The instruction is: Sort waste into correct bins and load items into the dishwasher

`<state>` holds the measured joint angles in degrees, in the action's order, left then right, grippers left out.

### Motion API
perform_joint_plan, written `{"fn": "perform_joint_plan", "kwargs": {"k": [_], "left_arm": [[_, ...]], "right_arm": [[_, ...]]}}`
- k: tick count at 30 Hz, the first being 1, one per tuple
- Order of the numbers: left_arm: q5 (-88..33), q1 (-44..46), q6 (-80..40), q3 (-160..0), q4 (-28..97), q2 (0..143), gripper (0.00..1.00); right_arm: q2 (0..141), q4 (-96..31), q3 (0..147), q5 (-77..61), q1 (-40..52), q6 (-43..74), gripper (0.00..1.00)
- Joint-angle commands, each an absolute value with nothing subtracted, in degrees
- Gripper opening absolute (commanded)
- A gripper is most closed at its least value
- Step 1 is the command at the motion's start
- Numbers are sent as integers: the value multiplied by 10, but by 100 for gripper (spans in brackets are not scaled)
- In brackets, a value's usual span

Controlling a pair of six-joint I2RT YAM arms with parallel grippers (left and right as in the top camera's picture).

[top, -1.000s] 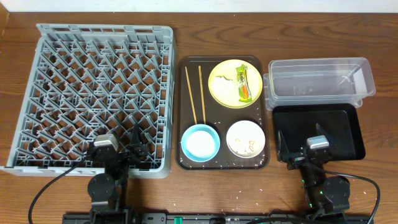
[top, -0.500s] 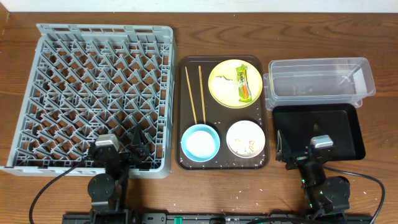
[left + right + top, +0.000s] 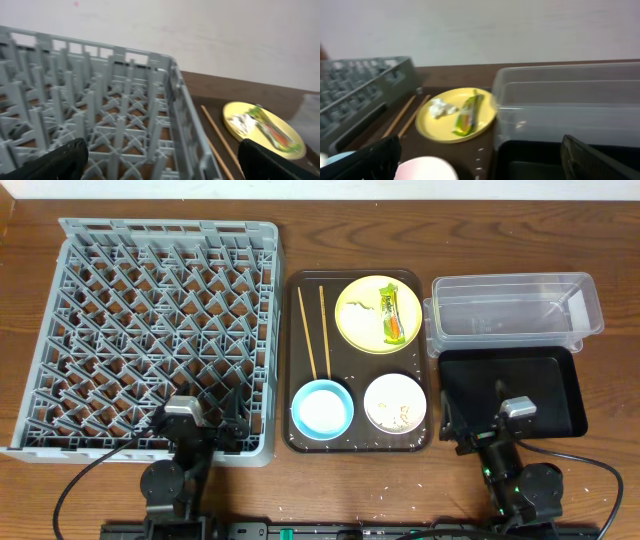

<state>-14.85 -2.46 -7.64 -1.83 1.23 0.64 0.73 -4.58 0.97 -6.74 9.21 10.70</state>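
The yellow plate (image 3: pixel 378 313) on the dark-brown tray carries the green-and-orange wrapper (image 3: pixel 393 316) and the white tissue (image 3: pixel 358 306). It also shows in the right wrist view (image 3: pixel 451 120). Two chopsticks (image 3: pixel 315 330) lie left of it. The light-blue bowl (image 3: pixel 321 407) and the small white bowl (image 3: pixel 395 401) with crumbs sit at the tray's front. The grey dish rack (image 3: pixel 150 330) fills the left. The clear tub (image 3: pixel 514 312) stands behind the black tray (image 3: pixel 545 380). My left gripper (image 3: pixel 200 426) is open over the rack's front edge. My right gripper (image 3: pixel 474 425) is open at the black tray's front left.
The dark-brown serving tray (image 3: pixel 295 360) lies between the rack and the bins. A few whitish crumbs are scattered on the tray. Cables run from both arm bases along the front edge.
The left gripper has shifted slightly right along the rack's front edge. The right gripper has moved a little. Nothing on the table has moved.
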Motion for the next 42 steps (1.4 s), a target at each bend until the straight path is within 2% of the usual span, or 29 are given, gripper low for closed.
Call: {"fn": "perform_joint_plan", "kwargs": {"k": [1,4,9,18,21,23,26,31,33,35,38,42], "left_arm": [[-197,-23,-77,-68,15,7,96],[-253,-23,-87,-133,31,37,96],[-266,-23,-99,-272,134,162,97],[-374,-23,-99,-579,399,441,97],[-375,-23,-99,-655,485,496,97],[-375,-23,-99,-682,519,514,96],[-386,-23,-100,-689,537,516,96],[-386,-23,-102,-689,566,515,97],[-386,-23,-101,-689,570,515,96],[-383,-23,-101,-689,578,515,97],[-358,-23,-101,-689,596,515,96],[-277,-23,-101,-689,625,515,96]], "right_arm": [[15,-65,60,-135,86,119,99],[53,-142,134,-140,86,152,99],[201,-244,276,-161,86,136,99],[549,-483,589,-204,96,100,99],[641,-517,670,-209,101,108,99],[684,-527,700,-269,101,132,99],[733,-512,705,-339,122,103,99],[807,-536,704,-222,218,105,99],[827,-534,704,-162,258,127,96],[844,-529,704,-111,294,139,89],[877,-521,704,-110,340,144,73],[917,-514,704,-107,383,148,64]]}}
